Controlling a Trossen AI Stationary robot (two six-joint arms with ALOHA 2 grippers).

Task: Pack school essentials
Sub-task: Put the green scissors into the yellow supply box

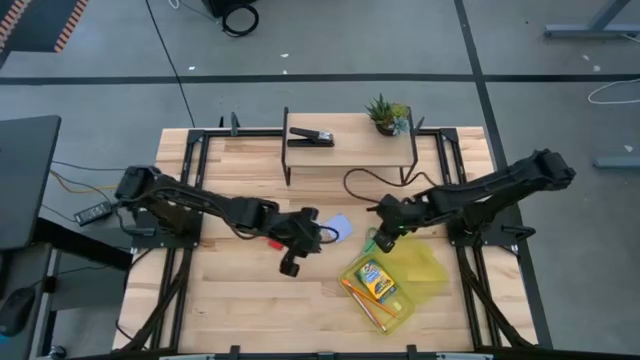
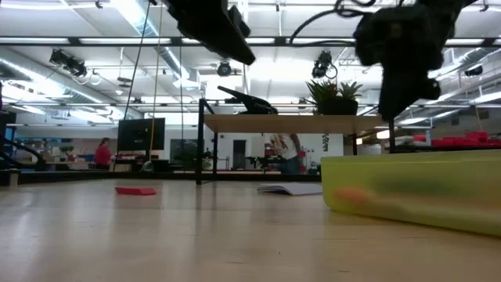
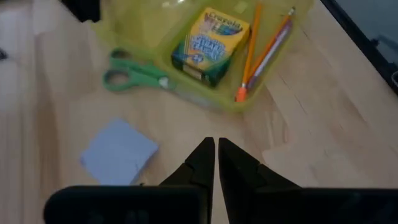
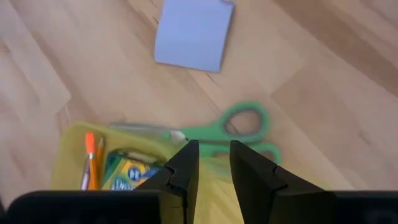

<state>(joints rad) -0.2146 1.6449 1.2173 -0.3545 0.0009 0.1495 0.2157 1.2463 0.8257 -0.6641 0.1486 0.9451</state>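
Observation:
A see-through yellow-green case (image 1: 420, 272) lies on the table at the near right. It holds the crayon box (image 3: 208, 43) and the orange and pink pencils (image 3: 264, 50). The green-handled scissors (image 4: 233, 130) lie with their handles on the wood and their blades at the case's edge. The pale blue notepad (image 3: 118, 152) lies flat beside them, and the tiny red piece (image 2: 135, 190) farther left. My left gripper (image 3: 216, 158) hangs shut and empty above the table near the notepad. My right gripper (image 4: 214, 165) stands open above the scissors, slanting down, with nothing between its fingers.
A small raised shelf (image 1: 350, 150) at the table's far edge carries a black stapler (image 1: 312, 137) and a potted plant (image 1: 388, 115). Bare wood lies at the near left (image 1: 240, 310). People move in the room beyond the table.

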